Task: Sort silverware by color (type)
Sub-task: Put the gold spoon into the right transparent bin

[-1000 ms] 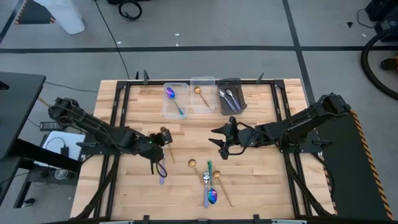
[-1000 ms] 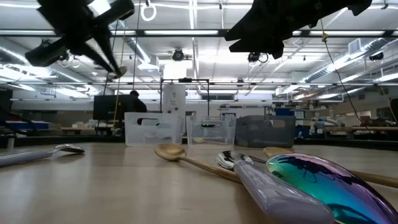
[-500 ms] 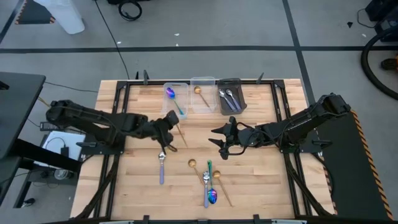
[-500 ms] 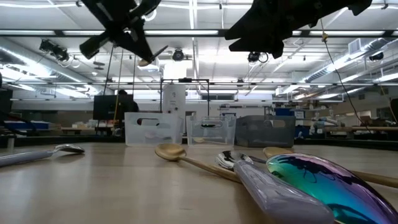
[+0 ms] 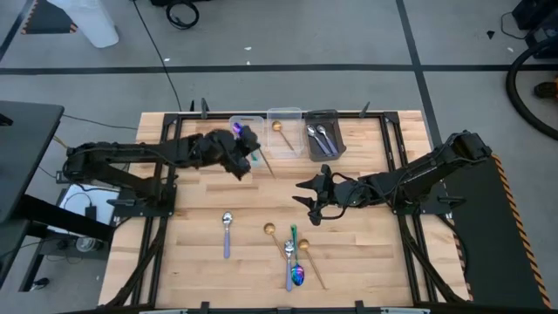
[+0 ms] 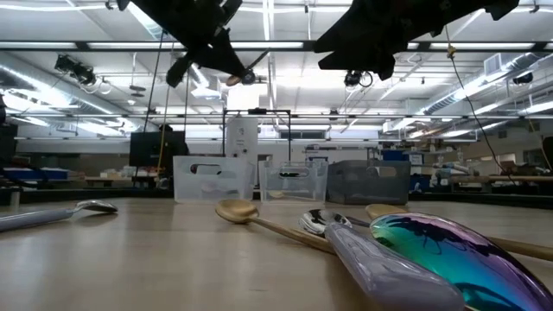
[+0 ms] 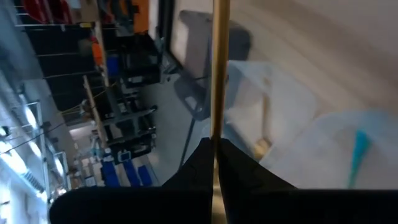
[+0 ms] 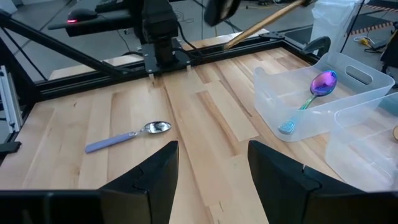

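Note:
My left gripper (image 5: 247, 155) is shut on a gold utensil (image 5: 264, 166), high over the table beside the left clear bin (image 5: 234, 150); it also shows in the low view (image 6: 212, 52). That bin holds an iridescent spoon (image 8: 318, 84). The middle clear bin (image 5: 284, 113) holds a gold spoon (image 5: 279, 129). The dark grey bin (image 5: 336, 131) holds silver spoons (image 5: 319, 138). My right gripper (image 5: 303, 201) is open and empty over the table's middle. A silver spoon with a lavender handle (image 5: 227, 234) and several mixed utensils (image 5: 292, 257) lie flat near the front. My left gripper pinches the gold utensil's slim handle (image 7: 217, 134) between its two fingers. The handle (image 5: 267, 168) sticks out beyond the fingertips toward the table's right and a little near. The utensil is lifted clear of the table and the bins.
Black frame rails (image 5: 166, 174) run along the table's left and right sides. Bare wood (image 5: 261, 196) lies between the bins and the loose utensils. A gold spoon (image 5: 272, 234) and an iridescent spoon (image 5: 298, 276) are among those near the front edge.
My left gripper has gone up and toward the table's far edge and right, from over the lavender-handled spoon to beside the clear bins, staying shut on the gold utensil. My right gripper has kept still.

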Robot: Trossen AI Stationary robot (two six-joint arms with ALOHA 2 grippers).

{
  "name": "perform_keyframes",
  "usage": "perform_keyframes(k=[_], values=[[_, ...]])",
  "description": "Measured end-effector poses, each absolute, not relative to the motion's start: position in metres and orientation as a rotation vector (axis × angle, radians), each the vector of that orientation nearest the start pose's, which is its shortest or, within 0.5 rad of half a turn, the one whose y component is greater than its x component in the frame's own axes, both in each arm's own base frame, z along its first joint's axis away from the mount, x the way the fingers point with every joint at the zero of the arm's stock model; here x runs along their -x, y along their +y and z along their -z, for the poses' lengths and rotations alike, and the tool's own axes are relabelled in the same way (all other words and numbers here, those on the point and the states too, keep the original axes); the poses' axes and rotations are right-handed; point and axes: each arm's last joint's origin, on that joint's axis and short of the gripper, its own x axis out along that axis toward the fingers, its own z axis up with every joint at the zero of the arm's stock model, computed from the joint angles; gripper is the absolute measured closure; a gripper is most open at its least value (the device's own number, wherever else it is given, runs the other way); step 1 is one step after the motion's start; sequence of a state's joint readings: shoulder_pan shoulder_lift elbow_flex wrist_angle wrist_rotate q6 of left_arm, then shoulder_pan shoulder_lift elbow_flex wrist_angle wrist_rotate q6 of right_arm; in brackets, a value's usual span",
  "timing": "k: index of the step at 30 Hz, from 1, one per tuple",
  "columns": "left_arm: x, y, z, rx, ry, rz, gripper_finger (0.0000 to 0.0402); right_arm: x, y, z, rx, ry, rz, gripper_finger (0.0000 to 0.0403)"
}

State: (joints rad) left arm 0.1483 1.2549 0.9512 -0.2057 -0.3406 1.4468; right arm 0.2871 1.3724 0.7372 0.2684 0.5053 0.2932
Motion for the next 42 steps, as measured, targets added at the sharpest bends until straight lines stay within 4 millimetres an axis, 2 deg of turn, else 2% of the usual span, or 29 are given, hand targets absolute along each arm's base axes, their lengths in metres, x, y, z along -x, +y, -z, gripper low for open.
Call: perform_keyframes(k=[8,12,19,26,31,37,42], values=[[-0.268,0.078,-0.305,-1.495,0.697,-0.149,0.0386,-0.280,0.068,-0.233,-0.147,0.295,0.272,0.0200],[-0.268,0.088,-0.310,-1.505,0.614,-0.151,0.0386,-0.281,0.068,-0.235,-0.150,0.276,0.268,0.0200],[-0.268,0.112,-0.307,-1.366,0.505,-0.127,0.0386,-0.281,0.068,-0.235,-0.153,0.267,0.267,0.0200],[-0.284,0.131,-0.293,-1.432,0.484,-0.163,0.0386,-0.281,0.068,-0.236,-0.157,0.259,0.267,0.0200],[-0.302,0.140,-0.275,-1.449,0.469,-0.179,0.0386,-0.281,0.070,-0.236,-0.154,0.261,0.265,0.0200],[-0.322,0.151,-0.256,-1.560,0.422,-0.243,0.0386,-0.280,0.070,-0.235,-0.147,0.274,0.268,0.0200],[-0.329,0.163,-0.241,-1.584,0.417,-0.274,0.0386,-0.280,0.070,-0.233,-0.137,0.292,0.270,0.0200]])
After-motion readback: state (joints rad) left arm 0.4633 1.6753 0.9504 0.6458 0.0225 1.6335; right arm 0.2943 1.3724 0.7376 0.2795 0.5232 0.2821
